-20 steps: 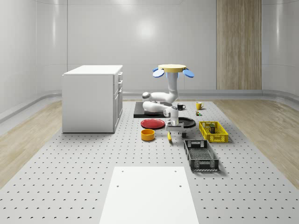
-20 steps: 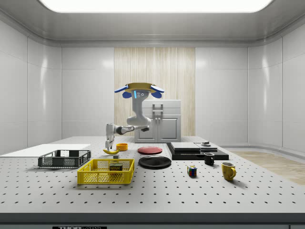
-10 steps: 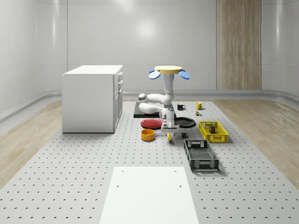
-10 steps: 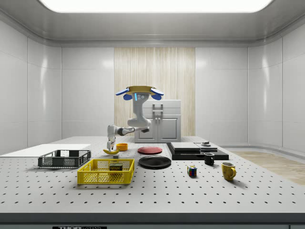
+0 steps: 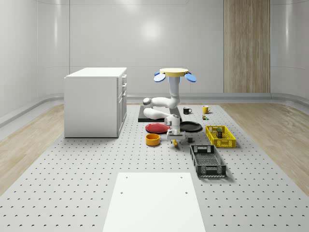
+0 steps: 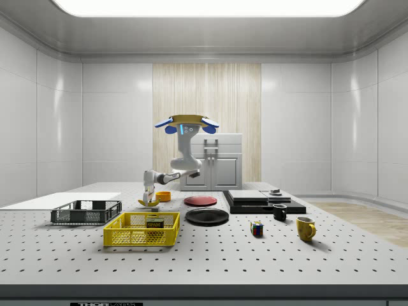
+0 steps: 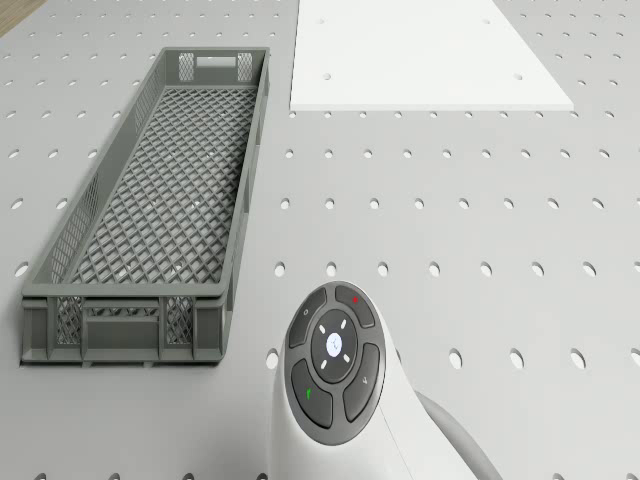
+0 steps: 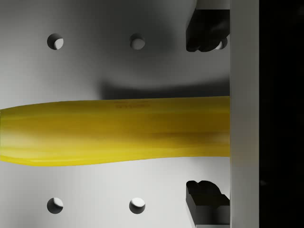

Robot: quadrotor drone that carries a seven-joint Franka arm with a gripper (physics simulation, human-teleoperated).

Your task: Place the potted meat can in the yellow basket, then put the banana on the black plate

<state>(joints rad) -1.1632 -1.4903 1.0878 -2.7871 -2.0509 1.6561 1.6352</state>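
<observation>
The banana (image 8: 118, 130) lies flat on the perforated table, between the orange bowl and the grey crate. My gripper (image 8: 207, 116) is low over it and open. One fingertip (image 8: 206, 28) stands on each side of the fruit, and neither touches it. The arm's wrist also shows from above, and the gripper (image 6: 149, 196) from the side. The drone (image 5: 173, 73) hovers above the table. The potted meat can (image 5: 218, 132) sits inside the yellow basket (image 5: 221, 142). The black plate (image 5: 189, 126) lies bare on the table.
A grey crate (image 7: 150, 200) and a white panel (image 7: 430, 50) lie in front of the drone. An orange bowl (image 5: 153, 139) and a red plate (image 5: 158, 127) are near the gripper. A white cabinet (image 5: 96, 101) stands at the whole-scene view's left. Two mugs (image 6: 305, 227) and a cube (image 6: 256, 228) sit apart.
The drone has shifted slightly toward the whole-scene view's left. The arm has lowered, bringing the gripper down around the banana. The banana has not moved.
</observation>
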